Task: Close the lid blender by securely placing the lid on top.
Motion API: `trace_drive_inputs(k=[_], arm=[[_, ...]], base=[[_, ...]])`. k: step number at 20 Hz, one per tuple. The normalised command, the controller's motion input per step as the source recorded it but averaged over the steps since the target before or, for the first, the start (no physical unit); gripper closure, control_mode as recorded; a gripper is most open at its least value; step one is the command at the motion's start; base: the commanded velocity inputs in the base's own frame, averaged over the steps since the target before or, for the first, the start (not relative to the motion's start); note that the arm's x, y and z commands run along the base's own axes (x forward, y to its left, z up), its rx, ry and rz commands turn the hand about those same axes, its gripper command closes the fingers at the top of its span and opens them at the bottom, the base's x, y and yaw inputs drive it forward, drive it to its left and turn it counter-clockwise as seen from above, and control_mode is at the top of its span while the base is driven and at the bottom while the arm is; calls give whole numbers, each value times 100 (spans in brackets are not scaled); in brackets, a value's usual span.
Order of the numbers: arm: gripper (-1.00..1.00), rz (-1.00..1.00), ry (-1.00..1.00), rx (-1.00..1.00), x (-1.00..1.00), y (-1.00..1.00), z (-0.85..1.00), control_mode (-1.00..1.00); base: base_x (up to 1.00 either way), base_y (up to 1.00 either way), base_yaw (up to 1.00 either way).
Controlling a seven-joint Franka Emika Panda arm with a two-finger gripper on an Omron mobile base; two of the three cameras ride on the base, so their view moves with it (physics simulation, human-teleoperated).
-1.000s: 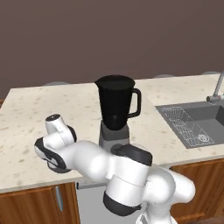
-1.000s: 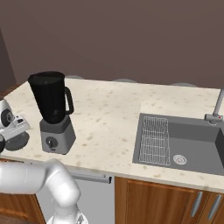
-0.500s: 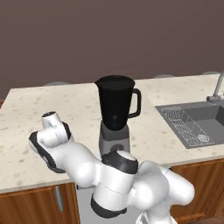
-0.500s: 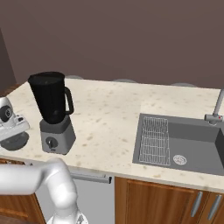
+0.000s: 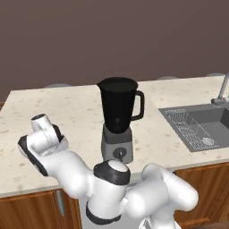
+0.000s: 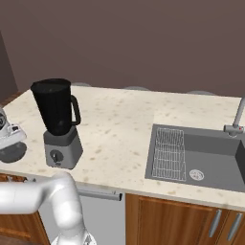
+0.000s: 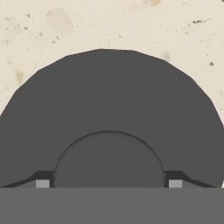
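**Q:** How do the jaws stand?

**A:** In the hand view the gripper points straight down at the lid. One small dark fingertip shows on each side of the lid's raised round centre, spread to either side of it. The tips hold that centre.

**Q:** Where is the lid, and over what surface?

**A:** The lid, a flat dark grey disc, is held in the gripper over a speckled cream counter, near its front edge toward its left end. In the right base view its dark rim shows under the hand at the left border of the picture.

**Q:** And the blender?

**A:** The blender stands upright near the counter's front edge, to the right of the lid and apart from it. Its black jar is open at the top, handle to the right, on a grey base with a round knob facing front.

**Q:** What else belongs to the room?

**A:** A grey sink with a wire rack is set into the counter's right end, a faucet at its back corner. Behind runs a dark brown wall; below the counter, wooden cabinets.

**Q:** How is the arm posed?

**A:** In the left base view the white arm rises from the lower right, bends sharply leftward and reaches low over the counter's front left part, wrist turned downward.
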Motion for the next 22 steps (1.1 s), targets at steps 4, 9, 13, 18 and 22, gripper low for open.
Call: trace_drive_inputs(k=[4, 9, 13, 18, 22], arm=[[100, 0, -22, 13, -28, 1, -1, -100], [100, 0, -20, 16, -12, -17, 23, -100], [100, -7, -24, 14, 0, -48, 76, -100], [100, -8, -35, 11, -1, -47, 100, -100], [100, -8, -36, 7, -27, -27, 100, -100]], base=[[0, 0, 0], [0, 0, 0], [0, 0, 0], [0, 0, 0], [0, 0, 0]])
